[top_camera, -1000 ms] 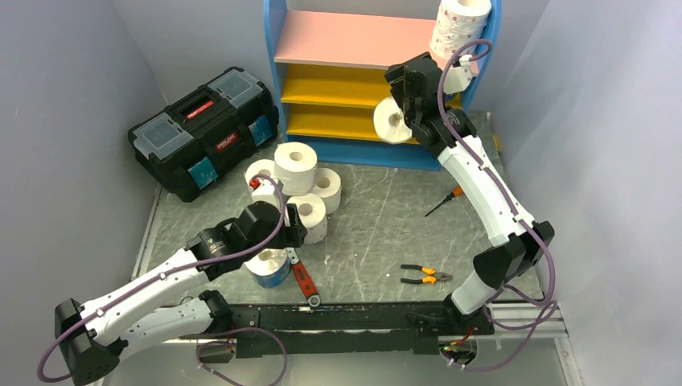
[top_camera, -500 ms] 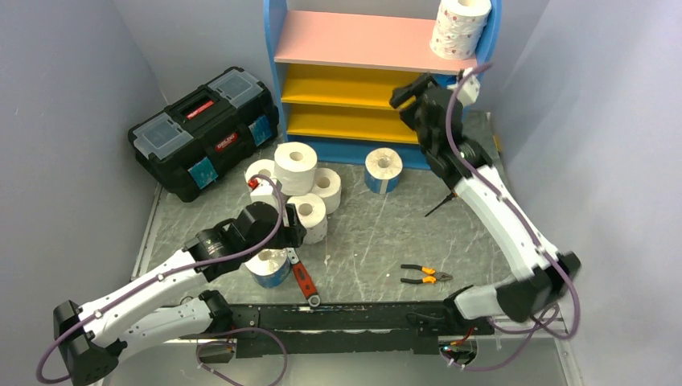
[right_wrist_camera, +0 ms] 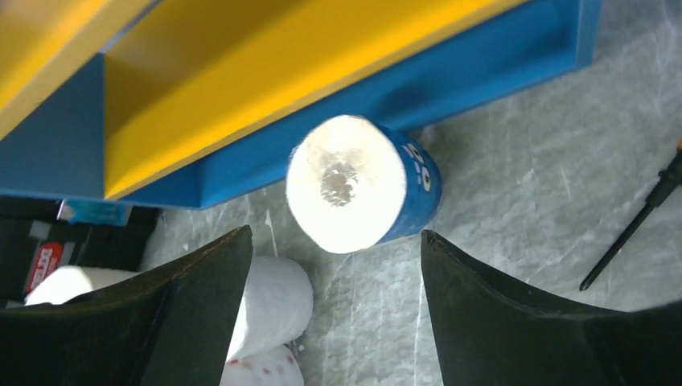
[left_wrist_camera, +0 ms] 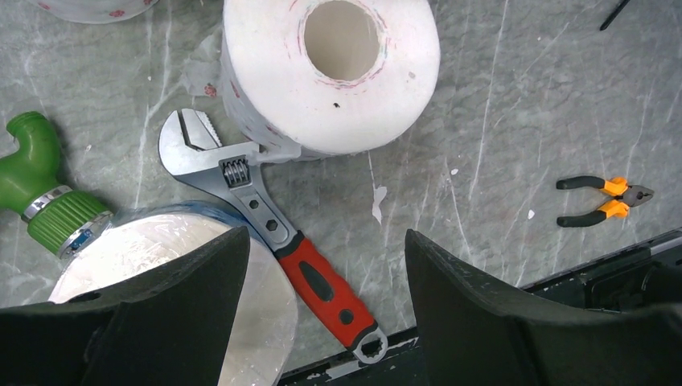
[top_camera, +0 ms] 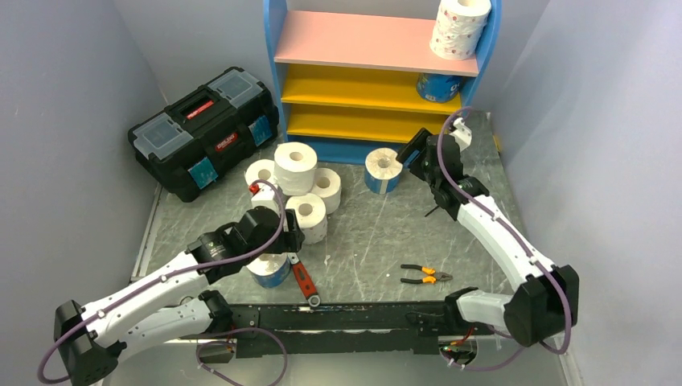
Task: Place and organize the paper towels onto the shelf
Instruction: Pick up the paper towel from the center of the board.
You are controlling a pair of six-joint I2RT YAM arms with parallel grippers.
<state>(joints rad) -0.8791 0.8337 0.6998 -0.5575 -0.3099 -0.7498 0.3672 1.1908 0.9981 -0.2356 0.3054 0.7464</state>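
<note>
The shelf (top_camera: pixel 372 40) stands at the back with a pink-dotted paper towel (top_camera: pixel 461 26) on its pink top board and a blue-wrapped one (top_camera: pixel 438 86) on the upper yellow board. Another blue-wrapped roll (top_camera: pixel 382 170) (right_wrist_camera: pixel 358 185) sits on the table before the shelf's base. My right gripper (top_camera: pixel 410 151) (right_wrist_camera: pixel 336 241) hangs open just beside and above it, nothing between its fingers. Several white rolls (top_camera: pixel 294 170) cluster mid-table. My left gripper (top_camera: pixel 289 238) (left_wrist_camera: pixel 326 241) is open, low over a blue-wrapped roll (top_camera: pixel 269 269) (left_wrist_camera: pixel 185 297) and beside a dotted roll (left_wrist_camera: pixel 330 72).
A black toolbox (top_camera: pixel 205 133) stands at the left. A red-handled wrench (top_camera: pixel 304 281) (left_wrist_camera: pixel 273 233) lies under my left gripper, with a green fitting (left_wrist_camera: pixel 36 185) beside it. Orange pliers (top_camera: pixel 426 276) (left_wrist_camera: pixel 605 201) and a screwdriver (top_camera: pixel 441 203) (right_wrist_camera: pixel 635 225) lie on the right half.
The blue-wrapped roll left my right gripper near the lower shelf board and landed on the table. The right gripper opened wider and came down toward it. The left arm stayed put.
</note>
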